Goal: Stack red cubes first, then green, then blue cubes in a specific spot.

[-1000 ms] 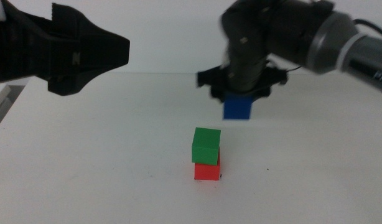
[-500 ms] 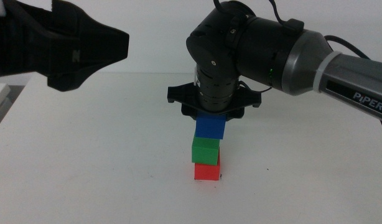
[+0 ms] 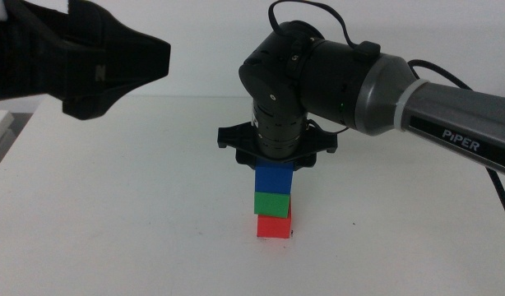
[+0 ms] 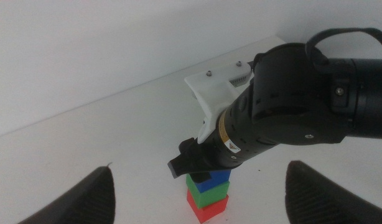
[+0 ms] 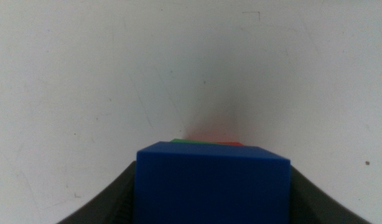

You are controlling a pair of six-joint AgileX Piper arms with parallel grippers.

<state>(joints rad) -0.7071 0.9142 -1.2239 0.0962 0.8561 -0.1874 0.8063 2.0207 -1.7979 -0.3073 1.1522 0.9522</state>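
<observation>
Right tool (image 3: 275, 160) is coming straight down over the stack, clamped on the blue cube (image 3: 275, 178) w/ jaws on opposite faces, so it's landing square. Blue is sitting on or just touching the green cube (image 3: 271, 203), which is on the red cube (image 3: 274, 225) at the marked spot on the tabletop (image 3: 154, 230). Green is sitting slightly off from red, so you're needing a gentle release imo. Left tool (image 3: 88, 66) is waiting high at the left, jaws apart, clear of the stack.
</observation>
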